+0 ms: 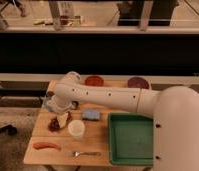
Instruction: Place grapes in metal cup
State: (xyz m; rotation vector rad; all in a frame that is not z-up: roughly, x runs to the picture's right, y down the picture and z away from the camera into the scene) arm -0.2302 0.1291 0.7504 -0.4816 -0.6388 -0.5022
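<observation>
Nearest, a smooth orange-red sausage (46,145) is seen lying close to the front edge of the pale wooden table (98,131), with a thin metal fork (86,153) beside it. Behind these a round white cup (76,128) is set upright, and a deep green plastic tray (131,138) with a raised rim fills the right side up to the table edge. Just left of the white cup, the lumpy dark red grapes (55,124) are found on the wood, the gripper (63,119) hanging well above them; its state cannot be told. A soft blue sponge (91,115) lies behind. Farther back, a red bowl (95,80) and a dark purple bowl (138,82) are placed near the rear edge. The metal cup cannot be made out.
</observation>
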